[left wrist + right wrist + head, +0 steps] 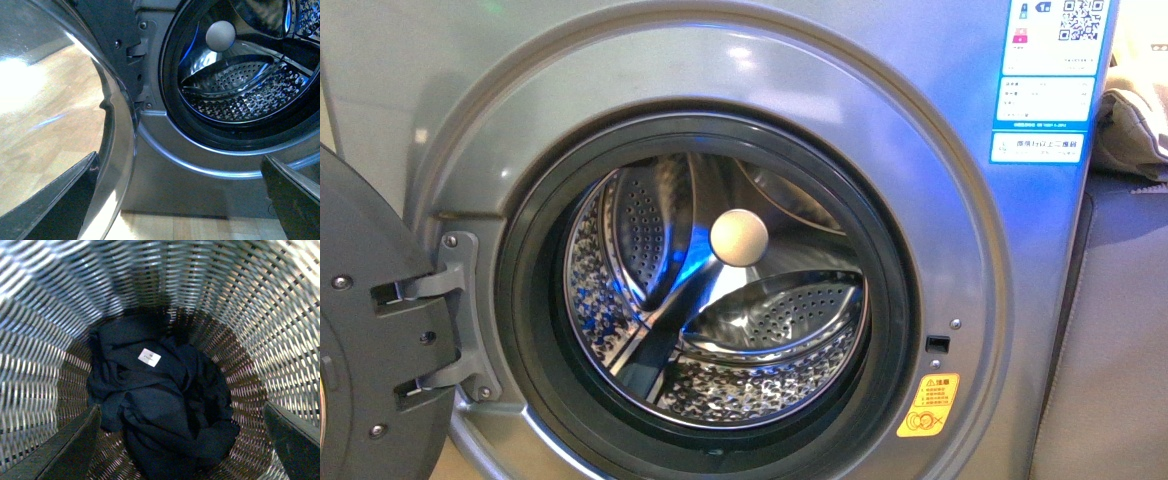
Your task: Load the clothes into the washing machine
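Both standing wide open and gripping nothing: the left pincer (180, 157) and the right pincer (182, 406). Hovering with the right pincer above a woven wicker basket (50, 340), its camera looking straight down inside. Lying crumpled at the bottom of this basket, below the spread fingers and apart from them: the dark navy clothes (165, 415), with a small white tag (149, 357) facing up.

Pointing the left pincer at the low front of the silver-grey washing machine (200, 185), just above a wooden floor (200, 227). Hanging swung out at the machine's left side, on a grey hinge (450, 320): the round door (370, 330). Showing through the open porthole: the dark rubber gasket (535, 300), the perforated steel drum (770, 380) and a cream round cap (739, 237) at the drum's back. Sticking on the front panel: a yellow warning sticker (928, 404) low beside the porthole on the right, and blue-white labels (1045, 100) at the upper right. Lying just beside the machine at the right edge: a beige cloth (1132, 130).
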Tool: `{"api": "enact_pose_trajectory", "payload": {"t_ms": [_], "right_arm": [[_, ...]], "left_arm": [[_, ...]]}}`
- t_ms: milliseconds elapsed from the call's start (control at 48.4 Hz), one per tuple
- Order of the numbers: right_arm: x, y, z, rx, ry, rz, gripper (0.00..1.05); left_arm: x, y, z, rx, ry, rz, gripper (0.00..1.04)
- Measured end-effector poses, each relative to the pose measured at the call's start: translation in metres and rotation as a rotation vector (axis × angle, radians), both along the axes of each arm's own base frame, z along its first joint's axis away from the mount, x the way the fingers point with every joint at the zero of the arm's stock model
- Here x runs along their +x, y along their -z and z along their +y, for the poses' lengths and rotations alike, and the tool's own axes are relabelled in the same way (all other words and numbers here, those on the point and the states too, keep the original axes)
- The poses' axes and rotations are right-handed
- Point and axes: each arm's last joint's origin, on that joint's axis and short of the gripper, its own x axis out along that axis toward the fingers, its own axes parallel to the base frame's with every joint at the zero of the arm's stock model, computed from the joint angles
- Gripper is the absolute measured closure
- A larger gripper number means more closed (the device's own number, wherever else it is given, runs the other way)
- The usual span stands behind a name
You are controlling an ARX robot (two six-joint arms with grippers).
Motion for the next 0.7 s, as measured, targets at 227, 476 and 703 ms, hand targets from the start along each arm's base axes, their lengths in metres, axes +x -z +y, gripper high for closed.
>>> {"api": "enact_pose_trajectory", "payload": {"t_ms": [227, 476, 703], "right_arm": [[0.025, 0.057, 0.000, 0.018, -0.022, 0.103, 0.08], [0.049, 0.108, -0.005, 0.047, -0.004, 0.190, 0.08], [0.059, 0.133, -0.010, 0.090, 0.022, 0.216, 0.08]], "left_arm": [[0.000, 0.000, 0.000, 0.000, 0.000, 0.000, 0.07], [0.000, 0.000, 0.000, 0.000, 0.000, 0.000, 0.07], [0.000, 0.000, 0.000, 0.000, 0.000, 0.000, 0.07]]}}
